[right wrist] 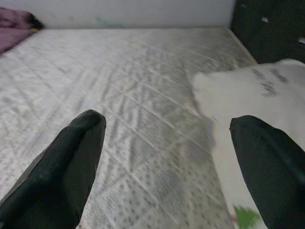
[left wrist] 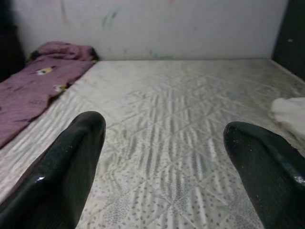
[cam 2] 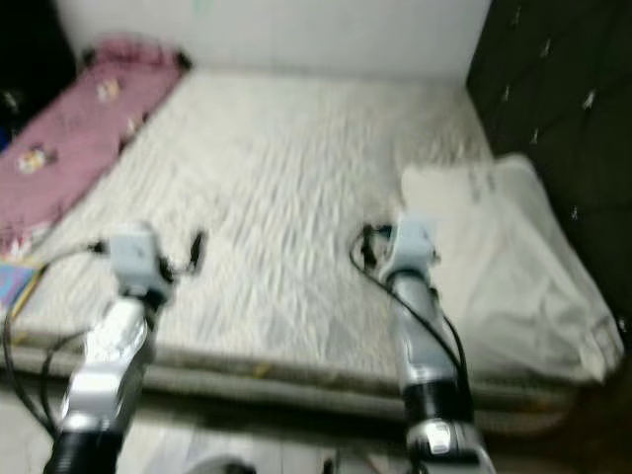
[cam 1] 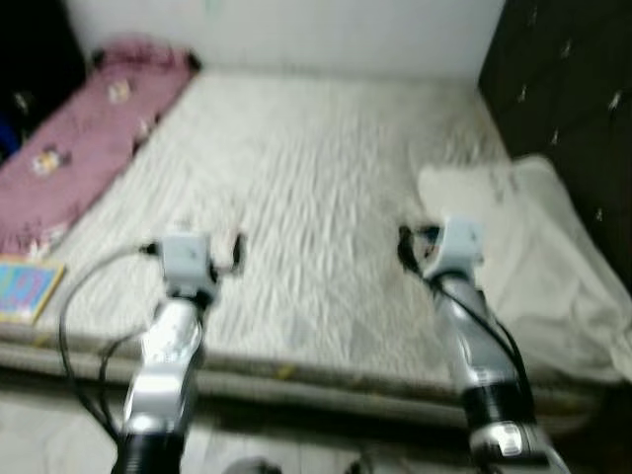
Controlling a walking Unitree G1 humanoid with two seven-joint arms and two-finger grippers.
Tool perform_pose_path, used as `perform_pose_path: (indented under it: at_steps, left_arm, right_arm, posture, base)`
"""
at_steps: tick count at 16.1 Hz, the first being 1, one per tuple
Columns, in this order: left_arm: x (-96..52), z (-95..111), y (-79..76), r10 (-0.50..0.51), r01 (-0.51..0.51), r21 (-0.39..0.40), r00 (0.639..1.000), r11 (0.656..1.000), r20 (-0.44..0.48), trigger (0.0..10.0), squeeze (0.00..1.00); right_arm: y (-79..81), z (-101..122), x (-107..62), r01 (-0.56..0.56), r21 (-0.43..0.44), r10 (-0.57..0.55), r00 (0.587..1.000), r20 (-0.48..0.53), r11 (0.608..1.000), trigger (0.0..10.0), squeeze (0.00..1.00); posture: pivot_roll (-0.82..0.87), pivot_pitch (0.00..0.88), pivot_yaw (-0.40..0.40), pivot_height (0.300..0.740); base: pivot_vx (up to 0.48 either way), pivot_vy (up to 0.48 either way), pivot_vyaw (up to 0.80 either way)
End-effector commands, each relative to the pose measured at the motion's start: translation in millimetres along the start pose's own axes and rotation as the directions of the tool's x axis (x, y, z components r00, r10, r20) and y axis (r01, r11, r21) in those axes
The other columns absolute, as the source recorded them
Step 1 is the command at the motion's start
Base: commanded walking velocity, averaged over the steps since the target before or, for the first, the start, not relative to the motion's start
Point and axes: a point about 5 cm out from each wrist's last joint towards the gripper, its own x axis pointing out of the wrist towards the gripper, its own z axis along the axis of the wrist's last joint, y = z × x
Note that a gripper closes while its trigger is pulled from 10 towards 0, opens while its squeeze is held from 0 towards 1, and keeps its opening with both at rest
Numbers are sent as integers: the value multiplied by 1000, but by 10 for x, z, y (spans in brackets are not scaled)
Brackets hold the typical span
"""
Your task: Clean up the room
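Note:
A bare quilted mattress lies before me. A white pillow rests on its right side, by a dark headboard. A purple blanket runs along the mattress's left edge. My left gripper is open over the near left part of the mattress, nothing between its fingers. My right gripper is open too, held above the near right part, with the white pillow just beyond its right finger. Both silver arms reach forward over the front edge.
A dark tufted headboard stands on the right. A white wall closes the far side. A colourful book lies at the near left corner. Dark things sit at the far left. Pale floor shows below the mattress.

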Motion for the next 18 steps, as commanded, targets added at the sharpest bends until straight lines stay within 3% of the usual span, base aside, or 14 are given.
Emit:
perform_pose_path:
  at_steps: [1, 3, 5, 7, 9, 12, 14, 18]
  left_arm:
    - [17, 59, 53, 7, -7, 29, 1000, 1000, 20, 10000, 0]
    - [13, 87, 45, 11, -14, 77, 999, 997, 34, 10000, 0]
    - [-13, 80, 73, -8, 9, -36, 999, 999, 36, 10000, 0]
    - [-22, 80, 89, 12, -12, -13, 999, 1000, 35, 10000, 0]
    - [-29, 65, 96, 15, -14, -29, 1000, 999, 24, 10000, 0]
    - [-37, 67, 93, 6, -5, -51, 1000, 999, 24, 10000, 0]
    - [-50, 73, 81, -3, 5, -74, 1000, 997, 29, 10000, 0]
    - [-55, 82, 65, -13, 16, -94, 999, 995, 33, 10000, 0]
  right_arm:
    - [45, 55, 9, -10, 7, 10, 1000, 19, 1000, 10000, 0]
    - [41, 45, 9, -9, 9, 9, 1000, 9, 1000, 10000, 0]
    - [4, -3, 20, 10, -4, -10, 1000, -29, 1000, 10000, 0]
    - [13, 3, 18, 1, -22, -2, 1000, -25, 1000, 10000, 0]
    - [101, 70, 0, -36, -136, 39, 999, 24, 990, 10000, 0]
    - [115, 93, -9, -44, -108, 47, 999, 23, 993, 10000, 0]
    - [122, 40, -16, -70, -23, 69, 997, -26, 997, 10000, 0]
    - [127, 56, -32, -83, -22, 83, 997, 2, 996, 10000, 0]
  posture:
    - [-124, 0, 17, 740]
    - [-125, 0, 17, 740]
    - [-120, 0, 14, 740]
    - [-122, 0, 14, 740]
    - [-123, 0, 12, 740]
    - [-121, 0, 12, 740]
    - [-117, 0, 11, 740]
    - [-118, 0, 11, 740]
  base:
    - [0, 0, -800]
    - [0, 0, -269]
    - [0, 0, 0]
    - [0, 0, 0]
    - [0, 465, 0]
    - [0, 465, 0]
    - [0, 465, 0]
    - [0, 458, 0]
